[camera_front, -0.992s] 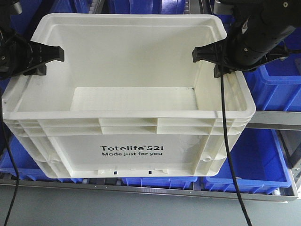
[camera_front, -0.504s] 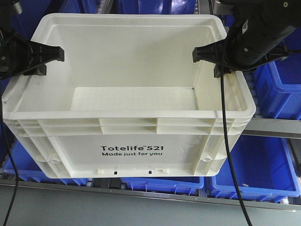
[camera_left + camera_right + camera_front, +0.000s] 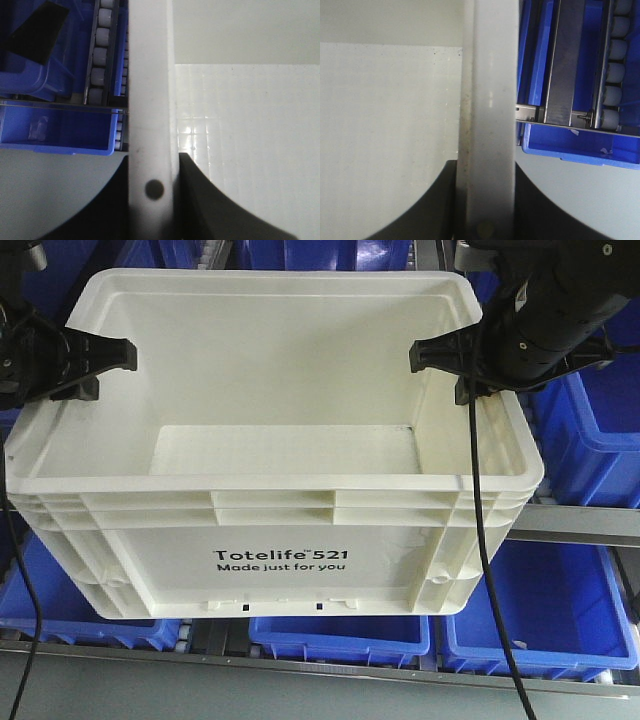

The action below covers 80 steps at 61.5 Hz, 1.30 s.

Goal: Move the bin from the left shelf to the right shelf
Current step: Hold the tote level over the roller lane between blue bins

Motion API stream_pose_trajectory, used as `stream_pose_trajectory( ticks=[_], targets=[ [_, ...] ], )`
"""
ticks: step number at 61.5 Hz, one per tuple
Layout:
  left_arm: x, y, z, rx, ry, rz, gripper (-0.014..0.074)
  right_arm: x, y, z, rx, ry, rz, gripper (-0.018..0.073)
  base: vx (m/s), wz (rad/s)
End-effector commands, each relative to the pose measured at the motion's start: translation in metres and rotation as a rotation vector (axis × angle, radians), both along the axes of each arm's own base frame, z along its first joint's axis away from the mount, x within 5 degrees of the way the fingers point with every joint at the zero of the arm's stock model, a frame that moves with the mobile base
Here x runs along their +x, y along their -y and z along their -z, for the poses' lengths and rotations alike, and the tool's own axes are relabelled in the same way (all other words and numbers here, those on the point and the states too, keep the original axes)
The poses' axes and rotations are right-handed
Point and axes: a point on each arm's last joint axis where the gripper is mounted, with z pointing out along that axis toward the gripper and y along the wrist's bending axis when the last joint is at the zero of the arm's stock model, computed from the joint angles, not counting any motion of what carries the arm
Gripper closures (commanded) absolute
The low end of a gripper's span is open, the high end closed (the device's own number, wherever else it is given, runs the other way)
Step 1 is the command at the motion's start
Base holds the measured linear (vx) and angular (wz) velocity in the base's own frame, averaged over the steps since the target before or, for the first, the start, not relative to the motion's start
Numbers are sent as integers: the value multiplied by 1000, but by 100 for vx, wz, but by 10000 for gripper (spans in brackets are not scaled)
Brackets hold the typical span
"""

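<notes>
- The white bin (image 3: 280,540) hangs in front of the rack (image 3: 580,523), carried between both arms with its "Totelife 521" side facing the camera.
- The left gripper (image 3: 97,368) is clamped onto the bin's left wall, 1 finger on each side of the rim.
- Same deal for the right gripper (image 3: 447,362), pinching the right wall.
- Compared with 1 s ago, the bin and grippers look unmoved in the front view, but the rack and its blue bins (image 3: 540,600) now sit lower and slightly further left.
</notes>
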Motion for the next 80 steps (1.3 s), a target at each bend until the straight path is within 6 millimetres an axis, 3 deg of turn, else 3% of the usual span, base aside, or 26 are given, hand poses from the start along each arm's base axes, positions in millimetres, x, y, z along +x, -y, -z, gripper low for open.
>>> stream_pose_trajectory(
  ticks=[1, 80],
  targets=[
    [-8, -7, -37, 7, 199, -6, 603, -6, 14, -34, -35, 167, 13, 551, 9, -6],
    [-8, -7, -37, 7, 199, -6, 603, -6, 14, -34, -35, 167, 13, 551, 11, -5]
  ],
)
